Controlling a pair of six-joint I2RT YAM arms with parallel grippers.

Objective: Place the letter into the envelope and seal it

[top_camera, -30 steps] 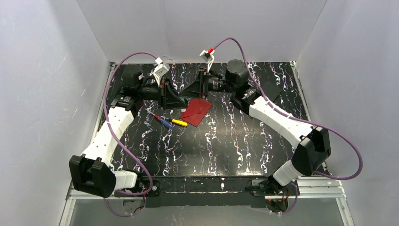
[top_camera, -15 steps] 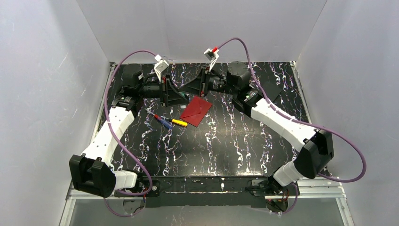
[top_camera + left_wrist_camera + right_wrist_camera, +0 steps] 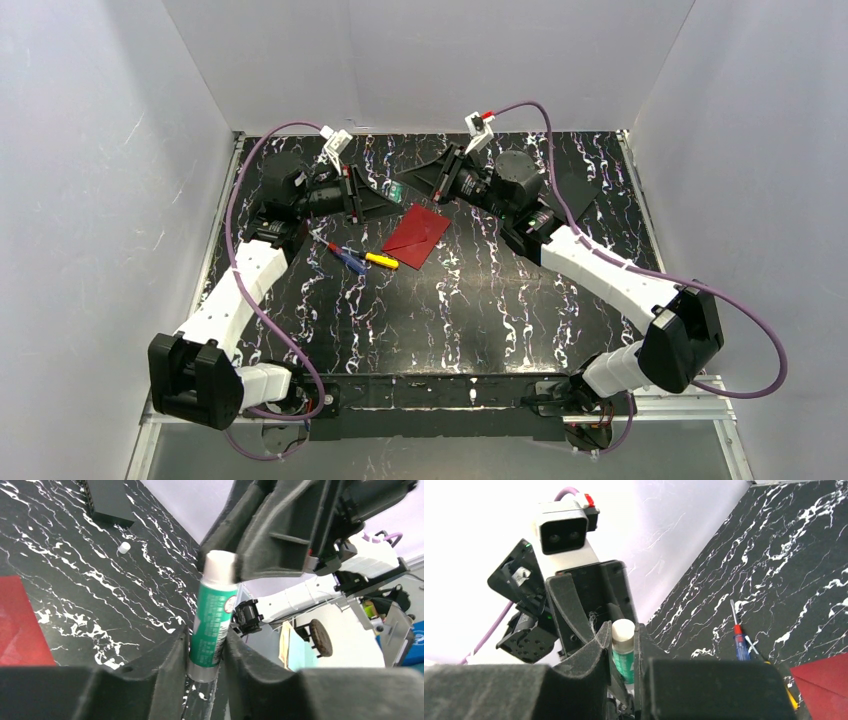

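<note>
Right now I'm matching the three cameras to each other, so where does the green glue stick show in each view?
Top external: glue stick is a small green speck at far centre, up-left of the red envelope.
Left wrist: centre of the picture, upright, white end on top.
Right wrist: low centre, only the white end and upper tube showing.
Shared landmark: the red envelope, at the left edge in the left wrist view and bottom right corner in the right wrist view.

Overhead camera faces down; both close wrist cameras share the glue stick [image 3: 212, 625].
</note>
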